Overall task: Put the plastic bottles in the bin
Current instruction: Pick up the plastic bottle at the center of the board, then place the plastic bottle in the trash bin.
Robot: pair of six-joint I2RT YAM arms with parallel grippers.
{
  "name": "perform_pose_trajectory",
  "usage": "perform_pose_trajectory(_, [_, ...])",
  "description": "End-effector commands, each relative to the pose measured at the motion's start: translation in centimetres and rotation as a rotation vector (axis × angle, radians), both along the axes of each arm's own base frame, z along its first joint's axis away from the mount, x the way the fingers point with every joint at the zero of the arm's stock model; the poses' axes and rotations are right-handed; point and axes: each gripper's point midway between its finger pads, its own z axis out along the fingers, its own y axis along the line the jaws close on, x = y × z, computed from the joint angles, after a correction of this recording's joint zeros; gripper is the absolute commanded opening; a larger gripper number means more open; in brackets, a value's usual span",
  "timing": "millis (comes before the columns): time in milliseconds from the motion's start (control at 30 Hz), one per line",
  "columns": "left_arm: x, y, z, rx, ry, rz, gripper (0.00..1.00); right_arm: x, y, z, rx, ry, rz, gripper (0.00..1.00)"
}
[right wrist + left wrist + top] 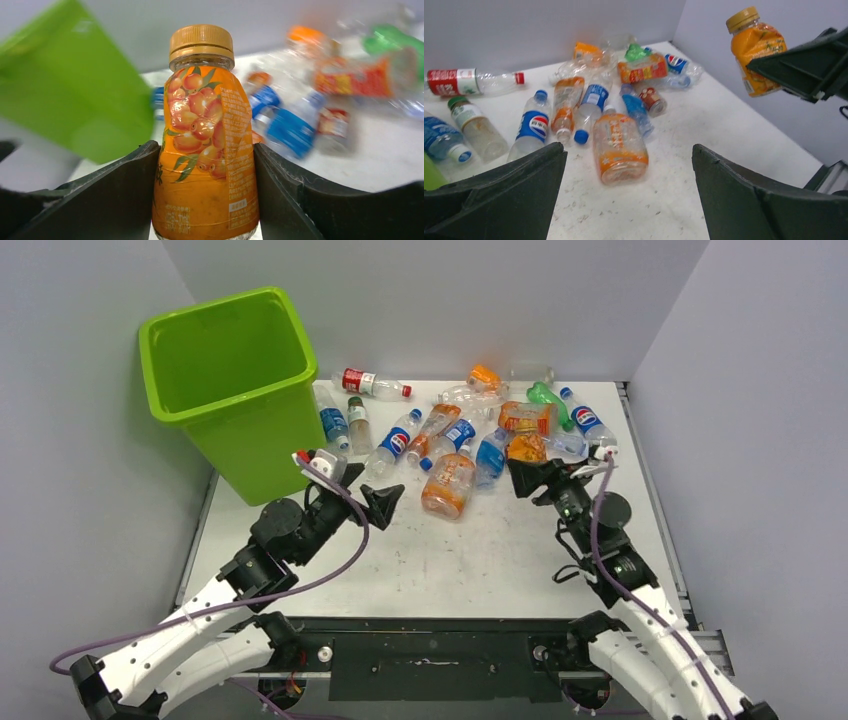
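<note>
Orange bottle (205, 125) upright within right claw (206, 147)

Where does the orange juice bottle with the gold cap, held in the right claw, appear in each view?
Top external: orange juice bottle, right of centre, just below the landmark.
Left wrist: upper right, raised.
Right wrist: centre, cap upward.
Shared landmark: crushed bottle with red-and-orange label.

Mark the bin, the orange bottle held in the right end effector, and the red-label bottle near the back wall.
bin (250, 445), top view, outer front wall.
orange bottle (205, 150), right wrist view, fruit label.
red-label bottle (358, 380), top view, red label.
</note>
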Motion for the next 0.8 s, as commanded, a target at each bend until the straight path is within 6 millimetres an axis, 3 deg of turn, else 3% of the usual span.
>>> perform_pose_trajectory(0, [-2.2, -0.8, 9.0, -0.276, -0.153, -0.113, 0.96, -6.2, 5.0, 5.9, 0.047, -0.250, 0.399, 0.42])
perform_pose_trajectory(167, [-4.7, -4.0, 13.5, -0.328, -0.136, -0.340, 0.96, -11.6, 6.4, 8.5, 0.102, -0.400, 0.608, 0.42])
perform_pose_trajectory(300, [-6.5, -7.4, 15.7, -0.394, -0.098, -0.548, 0.96, -14.3, 6.8, 9.7, 0.195, -0.478, 0.707, 0.42])
perform_pose_trajectory(433, [-7.6, -9.6, 16.7, -0.464, -0.091, -0.699, 0.96, -15.3, 6.8, 10.4, 0.251, -0.516, 0.739, 0.41])
perform_pose_trajectory(533, [-7.2, -10.8, 16.7, -0.497, -0.061, -0.729, 0.96, -15.3, 6.6, 10.8, 0.265, -0.529, 0.730, 0.41])
perform_pose_trajectory(767, [-5.9, -14.1, 14.9, -0.526, 0.033, -0.739, 1.00, -15.2, 6.8, 11.1, 0.257, -0.538, 0.735, 0.40])
